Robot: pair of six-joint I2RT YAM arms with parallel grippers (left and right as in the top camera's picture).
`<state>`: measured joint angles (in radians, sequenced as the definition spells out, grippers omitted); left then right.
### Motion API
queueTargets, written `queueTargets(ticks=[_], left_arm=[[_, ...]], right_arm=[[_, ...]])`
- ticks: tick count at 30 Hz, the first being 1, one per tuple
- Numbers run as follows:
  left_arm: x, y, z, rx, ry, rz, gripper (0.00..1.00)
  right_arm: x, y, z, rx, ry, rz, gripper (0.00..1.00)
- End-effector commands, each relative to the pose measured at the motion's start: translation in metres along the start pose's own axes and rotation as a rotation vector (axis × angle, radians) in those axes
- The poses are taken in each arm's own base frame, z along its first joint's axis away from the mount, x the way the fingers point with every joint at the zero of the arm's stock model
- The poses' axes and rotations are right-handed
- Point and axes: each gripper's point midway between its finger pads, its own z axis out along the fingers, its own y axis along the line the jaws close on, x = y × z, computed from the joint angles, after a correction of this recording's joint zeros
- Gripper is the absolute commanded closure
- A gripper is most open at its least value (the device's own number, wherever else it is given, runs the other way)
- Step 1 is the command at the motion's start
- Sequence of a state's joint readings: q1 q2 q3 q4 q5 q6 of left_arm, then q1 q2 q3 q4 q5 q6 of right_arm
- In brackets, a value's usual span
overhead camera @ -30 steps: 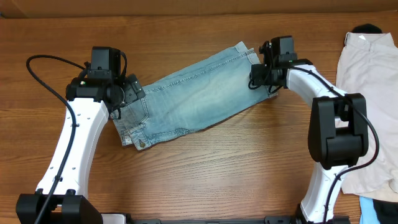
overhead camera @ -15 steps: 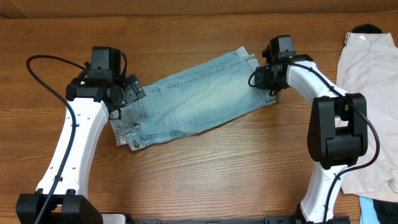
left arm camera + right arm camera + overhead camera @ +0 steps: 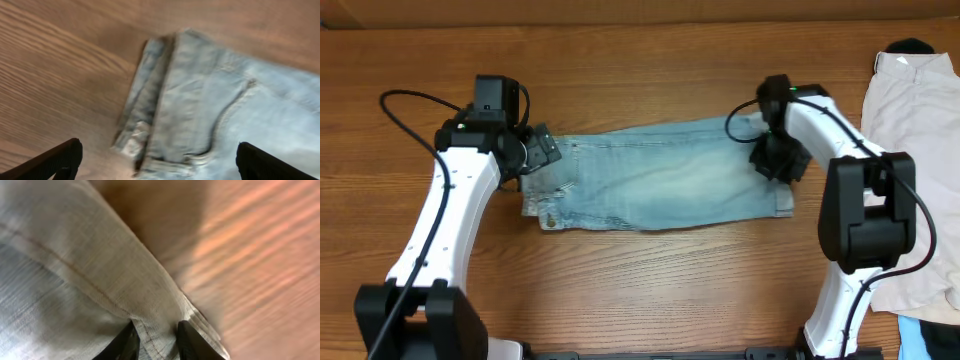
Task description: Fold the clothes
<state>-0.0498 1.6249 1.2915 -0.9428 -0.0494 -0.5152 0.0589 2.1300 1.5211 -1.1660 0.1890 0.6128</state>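
The clothes are light-blue faded denim shorts point(image 3: 660, 185), lying flat and level across the wooden table. My left gripper point(image 3: 542, 152) is open over the waistband end at the left. In the left wrist view its fingers point(image 3: 160, 167) are spread wide above the folded waistband and a stitched pocket point(image 3: 240, 110). My right gripper point(image 3: 775, 160) is at the right end of the shorts. In the right wrist view its fingers point(image 3: 157, 342) are slightly open at the hem edge of the denim point(image 3: 75, 280).
A pale beige shirt point(image 3: 920, 150) lies at the right edge of the table, with a dark item point(image 3: 910, 47) at its top and a blue thing point(image 3: 930, 335) at the bottom right. Bare wood point(image 3: 650, 290) shows in front of the shorts.
The shorts have swung from slanted to level. My right gripper dragged the hem end toward the table's front. My left gripper shifted slightly right at the waistband end.
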Motion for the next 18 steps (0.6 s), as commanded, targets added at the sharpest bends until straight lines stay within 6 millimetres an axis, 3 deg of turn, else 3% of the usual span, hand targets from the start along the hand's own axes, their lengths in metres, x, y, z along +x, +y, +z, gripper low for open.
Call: queueTargets(ticks=[1,5,11,15,18], left_arm=[[0.014,-0.001,0.016,0.003,0.093,0.069,0.0],[0.022,0.003,0.036,-0.024,0.158,0.152,0.0],[0.017,-0.003,0.07,-0.011,0.171,0.3,0.0],[0.025,-0.01,0.091,0.038,0.219,0.374,0.0],[0.031,-0.022,0.102,0.114,0.247,0.425,0.0]], right_arm=[[-0.001,-0.03,0.034,0.028,0.109,0.088,0.72],[-0.009,-0.015,0.013,-0.166,0.146,-0.025,0.63],[-0.031,0.0,-0.056,-0.331,0.028,-0.116,0.44],[-0.038,-0.002,-0.096,-0.377,-0.049,-0.155,0.37],[-0.04,-0.004,-0.109,-0.391,-0.082,-0.17,0.35]])
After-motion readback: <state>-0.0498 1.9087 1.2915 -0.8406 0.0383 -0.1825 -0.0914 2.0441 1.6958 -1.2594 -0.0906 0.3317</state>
